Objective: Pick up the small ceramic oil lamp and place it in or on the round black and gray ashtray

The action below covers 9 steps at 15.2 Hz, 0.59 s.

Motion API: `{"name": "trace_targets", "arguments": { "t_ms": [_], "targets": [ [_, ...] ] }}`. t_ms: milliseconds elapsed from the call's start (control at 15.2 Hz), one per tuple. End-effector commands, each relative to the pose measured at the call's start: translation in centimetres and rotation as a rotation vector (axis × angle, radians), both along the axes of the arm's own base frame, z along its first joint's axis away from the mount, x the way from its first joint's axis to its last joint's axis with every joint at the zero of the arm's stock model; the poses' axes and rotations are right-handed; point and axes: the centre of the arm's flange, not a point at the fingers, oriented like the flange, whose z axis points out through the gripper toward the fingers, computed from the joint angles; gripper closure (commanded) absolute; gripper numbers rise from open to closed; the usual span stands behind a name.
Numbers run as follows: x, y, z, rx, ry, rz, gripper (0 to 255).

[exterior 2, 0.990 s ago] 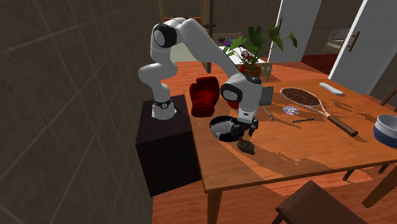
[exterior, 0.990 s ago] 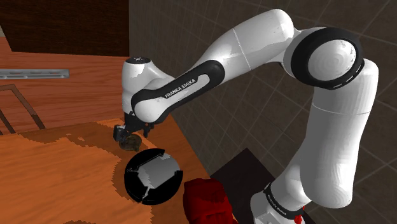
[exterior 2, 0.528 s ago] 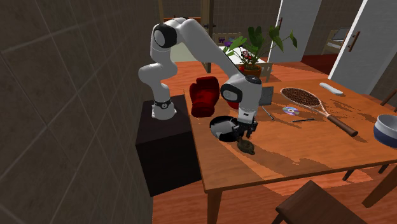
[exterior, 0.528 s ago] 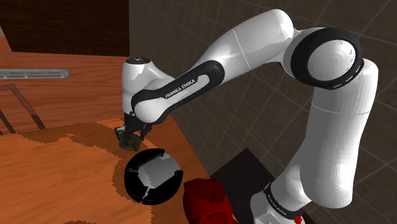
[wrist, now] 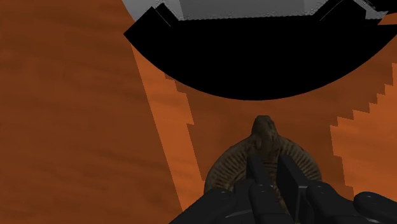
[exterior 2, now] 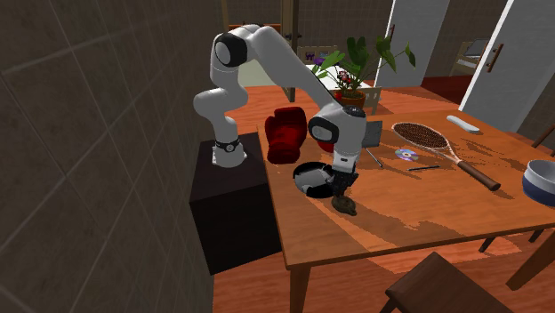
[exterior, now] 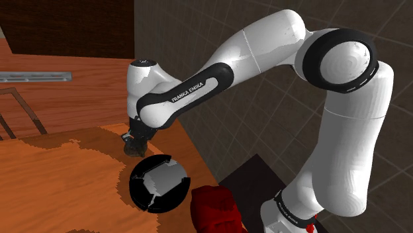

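1. The claw (wrist: 270, 167) pointed down at the bench (wrist: 76, 114). Its two fingers were drawn close together and clamped on the top of the lamp (wrist: 264, 135).
2. The lamp was brown and round with a short spout. It sat on the bench under the claw, near the bench edge that ran along the stand (exterior 2: 231, 204), and its spout pointed toward the ashtray (wrist: 254, 63).
3. The ashtray was round and black with a grey inside. It lay just beside the lamp without touching it, close to that same edge.
4. A red boxing glove (exterior 2: 286, 133) lay further along that edge, beyond the ashtray.
5. A racket (exterior 2: 436, 142) and a disc (exterior 2: 407, 154) lay toward the middle of the bench, well apart from the lamp.
6. A potted plant (exterior 2: 356, 67) stood near the far edge, and a bowl (exterior 2: 540, 182) sat at the edge on the second exterior view's right.
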Motion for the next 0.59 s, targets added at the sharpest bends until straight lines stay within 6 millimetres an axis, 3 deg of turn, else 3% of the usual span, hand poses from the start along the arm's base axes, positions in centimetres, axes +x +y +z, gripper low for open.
{"name": "trace_targets", "arguments": {
  "t_ms": [0, 528],
  "targets": [
    [0.0, 0.0, 0.0, 0.0, 0.001, 0.0, 255],
    [0.0, 0.0, 4.2, 0.0, 0.001, 0.0, 255]
  ]
}}
